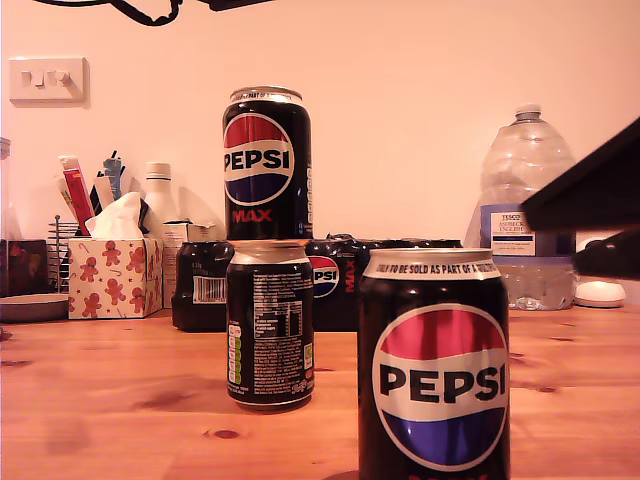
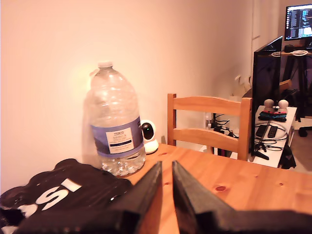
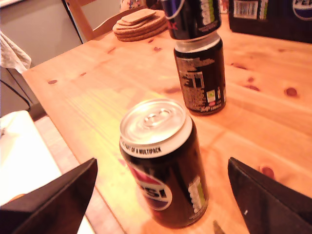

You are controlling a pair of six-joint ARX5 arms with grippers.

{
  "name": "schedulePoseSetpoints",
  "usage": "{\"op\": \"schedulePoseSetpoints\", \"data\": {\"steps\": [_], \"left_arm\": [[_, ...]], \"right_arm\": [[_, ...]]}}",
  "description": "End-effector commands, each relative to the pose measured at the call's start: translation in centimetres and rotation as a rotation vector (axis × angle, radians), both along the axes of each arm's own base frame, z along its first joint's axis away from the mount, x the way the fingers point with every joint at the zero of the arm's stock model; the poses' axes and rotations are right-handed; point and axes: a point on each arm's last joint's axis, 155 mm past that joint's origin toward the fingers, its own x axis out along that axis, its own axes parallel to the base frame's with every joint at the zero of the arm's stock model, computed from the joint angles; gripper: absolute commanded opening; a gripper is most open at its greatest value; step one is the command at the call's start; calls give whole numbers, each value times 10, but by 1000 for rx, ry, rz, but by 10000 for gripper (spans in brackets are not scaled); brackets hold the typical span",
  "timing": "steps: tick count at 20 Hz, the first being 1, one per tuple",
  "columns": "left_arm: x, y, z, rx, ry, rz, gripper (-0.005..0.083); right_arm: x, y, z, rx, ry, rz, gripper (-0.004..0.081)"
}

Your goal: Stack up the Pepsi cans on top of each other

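Two Pepsi cans stand stacked mid-table: the lower can (image 1: pixel 270 325) (image 3: pixel 201 78) shows its nutrition text, and the upper can (image 1: pixel 267 165) (image 3: pixel 191 17) sits upright on it, logo forward. A third Pepsi can (image 1: pixel 435 370) (image 3: pixel 163 165) stands alone near the front edge. My second gripper (image 3: pixel 162 165) is open, its dark fingers (image 3: pixel 58 195) spread wide on either side of this can and apart from it. My first gripper (image 2: pixel 166 165) is shut on nothing and points over the table, past the multipack.
A shrink-wrapped black multipack (image 1: pixel 340 275) (image 2: pixel 58 190) lies behind the stack. Beside it stands a big clear water bottle (image 1: pixel 525 215) (image 2: pixel 116 122). A dark blurred arm (image 1: pixel 590 195) crosses the exterior view's right. A tissue box (image 1: pixel 115 275) sits at the exterior view's left, and cork coasters (image 3: pixel 139 24) lie beyond the stack.
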Motion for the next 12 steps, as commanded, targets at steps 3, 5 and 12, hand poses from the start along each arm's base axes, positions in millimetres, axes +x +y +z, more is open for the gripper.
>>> {"op": "schedulePoseSetpoints", "data": {"steps": [3, 5, 12], "left_arm": [[3, 24, 19, -14, -31, 51, 46], [5, 36, 13, 10, 8, 77, 46], [4, 50, -9, 100, 62, 124, 46]], "right_arm": [[-2, 0, -21, -49, 19, 3, 776], [-2, 3, -20, -48, 13, 10, 776], [8, 4, -21, -74, -12, -24, 776]]}}
